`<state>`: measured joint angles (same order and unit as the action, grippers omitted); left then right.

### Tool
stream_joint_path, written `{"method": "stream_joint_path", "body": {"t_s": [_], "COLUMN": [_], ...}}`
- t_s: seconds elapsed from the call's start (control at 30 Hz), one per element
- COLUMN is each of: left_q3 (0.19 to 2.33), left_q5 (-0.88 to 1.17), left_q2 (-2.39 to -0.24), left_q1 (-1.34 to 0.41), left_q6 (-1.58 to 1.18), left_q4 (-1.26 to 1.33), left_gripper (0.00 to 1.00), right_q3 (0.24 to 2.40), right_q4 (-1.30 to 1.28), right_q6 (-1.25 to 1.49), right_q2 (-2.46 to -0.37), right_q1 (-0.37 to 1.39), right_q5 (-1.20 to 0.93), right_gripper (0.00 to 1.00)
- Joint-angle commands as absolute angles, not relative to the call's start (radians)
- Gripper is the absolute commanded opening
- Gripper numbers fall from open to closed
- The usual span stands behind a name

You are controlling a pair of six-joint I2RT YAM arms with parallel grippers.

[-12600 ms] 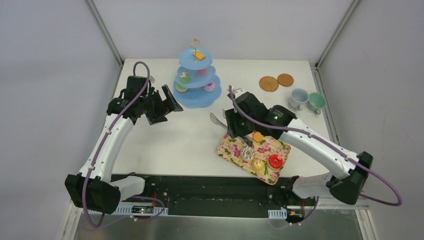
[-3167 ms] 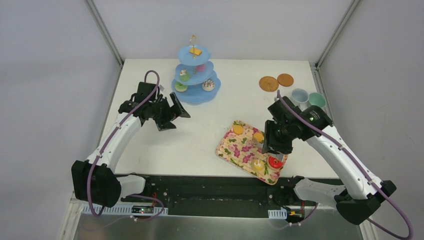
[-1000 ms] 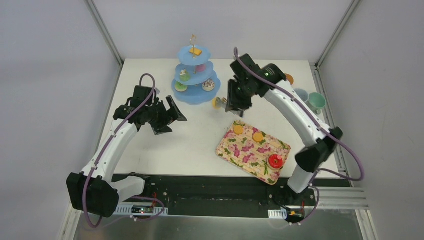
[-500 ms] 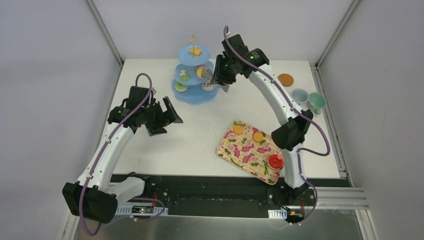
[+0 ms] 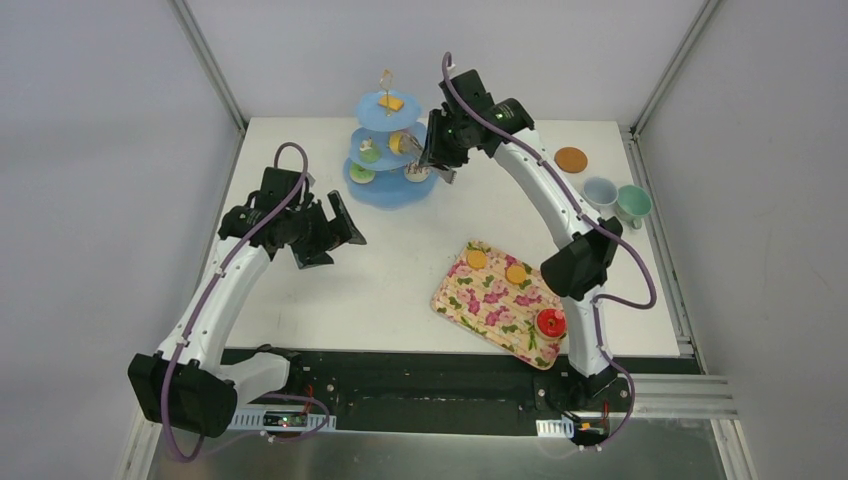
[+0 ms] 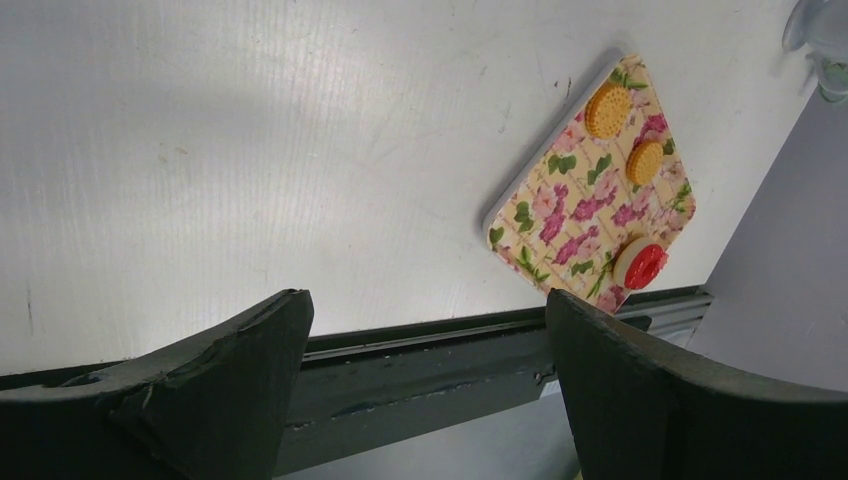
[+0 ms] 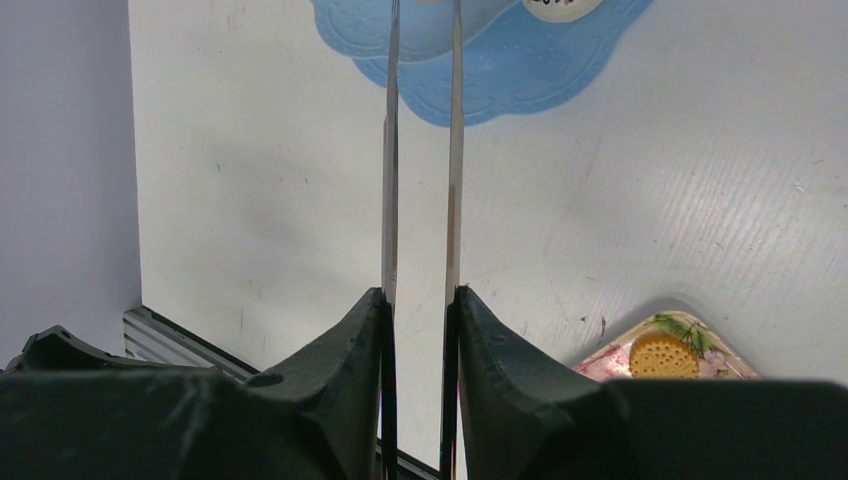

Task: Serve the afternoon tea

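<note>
Metal tongs [image 5: 418, 148] clamped in the right claw [image 5: 438, 158]; their tips pinch a yellow sweet [image 5: 399, 143] at the middle level of the blue tiered stand [image 5: 385, 190]. Left claw [image 5: 335, 225] sits well to its left, spread, empty. Grey walls [image 5: 90, 150] all round.

Right wrist: we see fingers [image 7: 340, 360] squeezed on both blades, white table [image 7: 250, 200] beneath, stand base ahead; tong tips out of frame.

Left wrist: jaws wide, nothing between. Flowered tray [image 6: 560, 215] ahead-right carries two biscuits [image 6: 605, 108] and a red donut [image 6: 645, 265].
</note>
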<state>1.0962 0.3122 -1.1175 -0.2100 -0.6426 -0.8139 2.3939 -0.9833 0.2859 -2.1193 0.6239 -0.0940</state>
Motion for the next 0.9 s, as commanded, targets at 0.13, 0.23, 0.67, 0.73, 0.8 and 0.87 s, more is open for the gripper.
{"method": "stream_joint_path", "body": {"t_s": [0.13, 0.23, 0.67, 0.73, 0.8, 0.87], "left_q3": [1.141, 1.143, 1.157, 1.158, 1.161, 1.162], "left_q5": [0.320, 0.323, 0.322, 0.321, 0.322, 0.324], "left_q2": [-1.152, -1.159, -1.167, -1.167, -1.167, -1.167], "left_q1": [-0.214, -0.215, -0.213, -0.213, -0.213, -0.213], "left_q6": [-0.618, -0.618, -0.612, -0.612, -0.612, -0.612], "left_q4": [-0.804, -0.800, -0.808, -0.809, -0.811, -0.810], "left_gripper": [0.91, 0.91, 0.91, 0.91, 0.91, 0.91], "right_q3": [2.438, 2.441, 2.482, 2.490, 2.490, 2.486], "right_q4": [-0.969, -0.968, -0.943, -0.944, -0.944, -0.956], "right_q6": [0.246, 0.236, 0.239, 0.244, 0.247, 0.252], "right_q2": [-2.146, -2.156, -2.171, -2.159, -2.139, -2.105], "right_q1": [0.624, 0.626, 0.633, 0.633, 0.634, 0.634], "right_q5": [-0.086, -0.083, -0.094, -0.098, -0.107, -0.115], "right_gripper": [0.34, 0.36, 0.47, 0.48, 0.48, 0.48]}}
